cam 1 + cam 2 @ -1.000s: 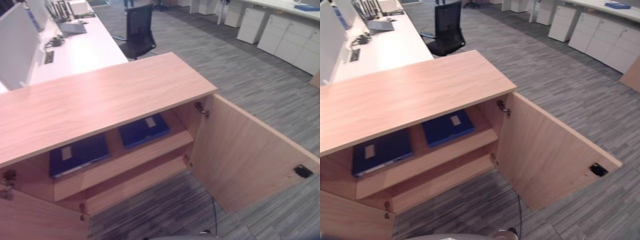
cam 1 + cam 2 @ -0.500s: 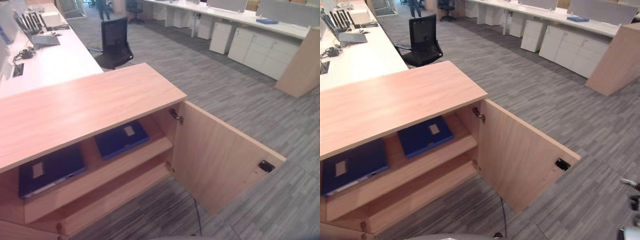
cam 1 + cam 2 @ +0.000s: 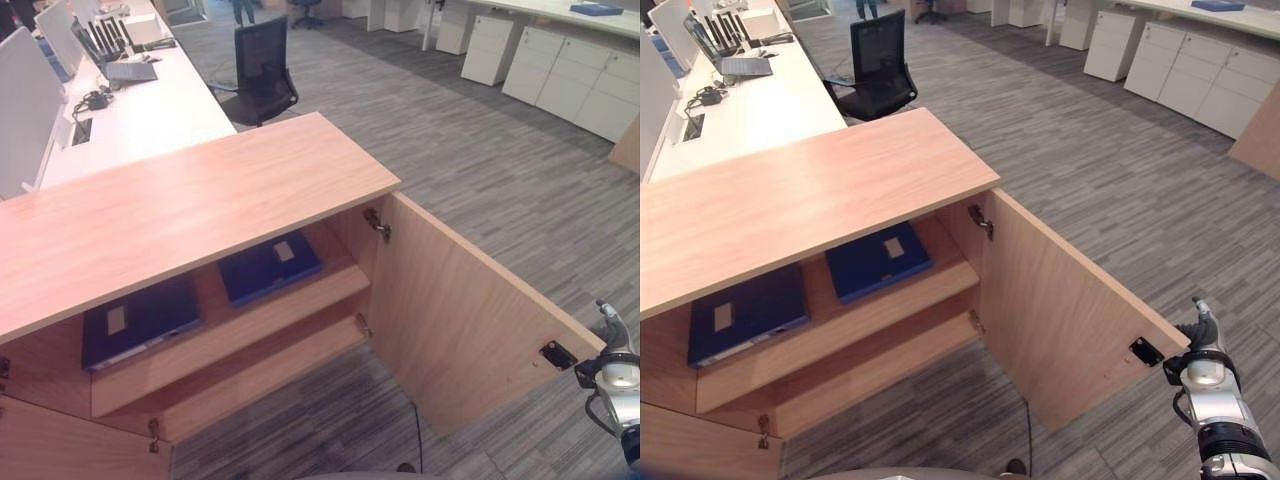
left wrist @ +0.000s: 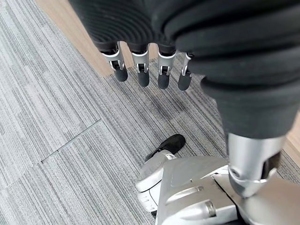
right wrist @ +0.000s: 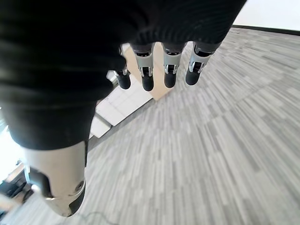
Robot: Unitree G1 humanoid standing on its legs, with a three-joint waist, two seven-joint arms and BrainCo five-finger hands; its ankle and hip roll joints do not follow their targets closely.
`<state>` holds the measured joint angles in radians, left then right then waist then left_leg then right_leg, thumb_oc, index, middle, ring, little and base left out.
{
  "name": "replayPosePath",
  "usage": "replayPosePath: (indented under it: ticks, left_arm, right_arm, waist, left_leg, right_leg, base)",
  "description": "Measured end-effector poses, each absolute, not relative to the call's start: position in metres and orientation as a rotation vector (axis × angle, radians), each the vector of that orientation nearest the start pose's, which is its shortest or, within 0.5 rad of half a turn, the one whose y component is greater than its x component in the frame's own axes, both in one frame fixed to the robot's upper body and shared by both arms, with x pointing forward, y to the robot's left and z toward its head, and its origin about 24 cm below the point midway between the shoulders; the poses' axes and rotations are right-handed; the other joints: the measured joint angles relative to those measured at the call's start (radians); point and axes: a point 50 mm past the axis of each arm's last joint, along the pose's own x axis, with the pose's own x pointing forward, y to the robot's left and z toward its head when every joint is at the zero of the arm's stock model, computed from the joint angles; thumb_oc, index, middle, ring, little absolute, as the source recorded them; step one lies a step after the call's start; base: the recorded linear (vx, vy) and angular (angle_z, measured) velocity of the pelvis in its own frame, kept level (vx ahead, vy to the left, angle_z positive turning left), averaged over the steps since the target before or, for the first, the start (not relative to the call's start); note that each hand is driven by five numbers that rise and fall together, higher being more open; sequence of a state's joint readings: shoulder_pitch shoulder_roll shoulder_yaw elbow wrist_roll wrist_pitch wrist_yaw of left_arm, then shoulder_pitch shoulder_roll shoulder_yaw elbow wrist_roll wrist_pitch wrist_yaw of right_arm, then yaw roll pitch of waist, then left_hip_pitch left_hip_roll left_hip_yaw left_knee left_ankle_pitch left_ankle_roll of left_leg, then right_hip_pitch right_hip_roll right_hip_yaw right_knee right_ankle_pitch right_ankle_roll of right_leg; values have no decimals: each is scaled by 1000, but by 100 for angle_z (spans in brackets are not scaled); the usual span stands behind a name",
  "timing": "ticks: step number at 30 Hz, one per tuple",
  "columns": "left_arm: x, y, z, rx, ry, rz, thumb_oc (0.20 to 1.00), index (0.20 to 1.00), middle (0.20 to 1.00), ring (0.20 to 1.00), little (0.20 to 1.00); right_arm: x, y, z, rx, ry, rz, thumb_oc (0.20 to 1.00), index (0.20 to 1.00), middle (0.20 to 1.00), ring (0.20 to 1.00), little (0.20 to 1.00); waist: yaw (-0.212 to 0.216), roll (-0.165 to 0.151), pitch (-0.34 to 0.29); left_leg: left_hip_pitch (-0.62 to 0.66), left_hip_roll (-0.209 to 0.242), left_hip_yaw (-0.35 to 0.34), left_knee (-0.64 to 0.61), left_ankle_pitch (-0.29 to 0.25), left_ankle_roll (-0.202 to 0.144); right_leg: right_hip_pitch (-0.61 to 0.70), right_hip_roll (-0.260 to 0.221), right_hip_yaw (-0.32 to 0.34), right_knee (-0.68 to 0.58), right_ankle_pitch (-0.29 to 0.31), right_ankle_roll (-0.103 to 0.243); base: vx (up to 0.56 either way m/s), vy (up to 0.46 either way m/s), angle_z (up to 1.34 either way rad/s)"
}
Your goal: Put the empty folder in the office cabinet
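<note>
A black mesh office chair (image 3: pixel 264 58) is seen far off, beside a long white desk (image 3: pixel 150 105); white drawer cabinets (image 3: pixel 570 70) are lined up far right.

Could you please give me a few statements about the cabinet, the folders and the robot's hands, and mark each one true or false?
1. The cabinet door on the right stands open. True.
2. Two blue folders lie on the upper shelf, the left folder and the right folder. True.
3. The folders stand upright on the shelf. False: both lie flat.
4. The right hand holds a folder. False: it holds nothing and shows beside the open door's outer edge.
5. The left hand is closed round the door edge. False: its fingers hang straight over the grey carpet, holding nothing.
</note>
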<state>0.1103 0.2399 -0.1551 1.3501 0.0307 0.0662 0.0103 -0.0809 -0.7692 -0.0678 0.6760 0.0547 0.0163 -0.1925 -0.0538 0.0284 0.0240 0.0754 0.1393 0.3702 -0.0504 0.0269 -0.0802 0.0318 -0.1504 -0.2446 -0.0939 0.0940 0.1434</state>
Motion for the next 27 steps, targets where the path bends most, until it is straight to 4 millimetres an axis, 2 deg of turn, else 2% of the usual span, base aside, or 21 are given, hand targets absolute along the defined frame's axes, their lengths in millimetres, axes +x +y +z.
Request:
replayPosePath:
  ticks: [6, 7, 8, 10, 13, 16, 18, 20, 21, 22, 25, 27]
  left_arm:
    - [9, 240, -171, 345, 1527, 17, 1000, 1000, 1000, 1000, 1000]
    - [9, 240, -171, 344, 1529, 16, 1000, 1000, 1000, 1000, 1000]
    - [6, 240, -171, 342, 1533, 16, 1000, 1000, 1000, 1000, 1000]
    - [6, 239, -172, 338, 1536, 12, 1000, 1000, 1000, 1000, 1000]
    - [2, 239, -172, 305, 1549, 26, 1000, 1000, 1000, 1000, 1000]
    - [0, 241, -171, 315, 1562, 14, 1000, 1000, 1000, 1000, 1000]
    - [1, 242, -171, 316, 1560, 10, 1000, 1000, 1000, 1000, 1000]
    - [1, 243, -171, 320, 1558, 10, 1000, 1000, 1000, 1000, 1000]
    - [3, 242, -171, 319, 1553, 8, 1000, 1000, 1000, 1000, 1000]
    - [7, 241, -171, 323, 1543, -1, 1000, 1000, 1000, 1000, 1000]
    - [4, 241, -171, 323, 1542, -2, 1000, 1000, 1000, 1000, 1000]
    - [4, 244, -170, 329, 1534, 5, 1000, 1000, 1000, 1000, 1000]
  right_arm:
    - [221, -386, 27, -718, 468, -473, 1000, 1000, 1000, 1000, 1000]
    - [223, -383, 27, -716, 461, -454, 1000, 1000, 1000, 1000, 1000]
    - [227, -371, 28, -724, 433, -394, 1000, 1000, 1000, 1000, 1000]
    - [227, -368, 31, -730, 420, -366, 1000, 1000, 1000, 1000, 1000]
    - [225, -346, 28, -733, 404, -220, 1000, 1000, 1000, 1000, 1000]
    - [231, -310, 29, -691, 400, 73, 1000, 1000, 1000, 1000, 1000]
    - [235, -273, 19, -604, 384, 257, 1000, 1000, 1000, 1000, 1000]
    - [241, -225, 13, -534, 348, 455, 1000, 1000, 1000, 1000, 1000]
    - [241, -205, 13, -508, 327, 552, 1000, 1000, 1000, 1000, 1000]
    - [236, -182, 10, -438, 311, 653, 1000, 1000, 1000, 1000, 1000]
    - [235, -141, 9, -378, 265, 807, 1000, 1000, 1000, 1000, 1000]
    - [231, -107, 13, -365, 226, 960, 1000, 1000, 1000, 1000, 1000]
  waist:
    - [-8, 11, 5]
    - [-7, 13, 4]
    - [-12, 16, 4]
    - [-19, 19, 3]
    - [-28, 19, 3]
    - [-48, 16, 1]
    - [-42, 14, -3]
    - [-32, 13, -10]
    - [-24, 13, -19]
    - [10, 16, -31]
    - [48, 8, -42]
    - [70, 0, -46]
  left_leg:
    - [2, 2, -9, -6, 1, 3]
    - [1, 3, -10, -7, 1, 3]
    - [4, 3, -10, -13, 7, 4]
    - [4, 3, -11, -17, 10, 4]
    - [6, 7, -6, -19, 16, -2]
    - [11, 14, 6, -32, 21, -3]
    - [12, 22, 6, -36, 25, -6]
    - [0, 26, -5, -41, 26, -7]
    - [-1, 26, -14, -40, 30, -8]
    - [-11, 27, -32, -39, 39, -10]
    - [-28, 27, -54, -38, 50, -15]
    - [-38, 29, -72, -32, 52, -15]
  right_leg:
    - [4, 2, -10, 0, -1, -2]
    - [5, 2, -11, 0, -1, -2]
    - [4, 3, -11, 0, -1, -2]
    - [4, 5, -12, 0, -1, -2]
    - [2, 9, -11, 0, 1, -4]
    - [0, 17, -2, 0, 3, -7]
    - [0, 25, -1, 0, 3, -7]
    - [-10, 30, -7, 0, 6, -11]
    - [-17, 32, -8, 0, 6, -12]
    - [-16, 34, -21, 0, 6, -18]
    - [-18, 33, -42, 0, 2, -24]
    - [-17, 34, -58, 0, 0, -26]
  base:
    - [-1, -6, 3]
    - [0, 0, 0]
    - [0, 0, 0]
    - [0, 0, 0]
    - [-18, -8, -6]
    - [-9, -9, -11]
    - [-18, -30, -2]
    - [-8, -11, 2]
    - [-30, -39, 21]
    - [-30, -39, 30]
    - [-25, -52, 26]
    - [-21, -44, 26]
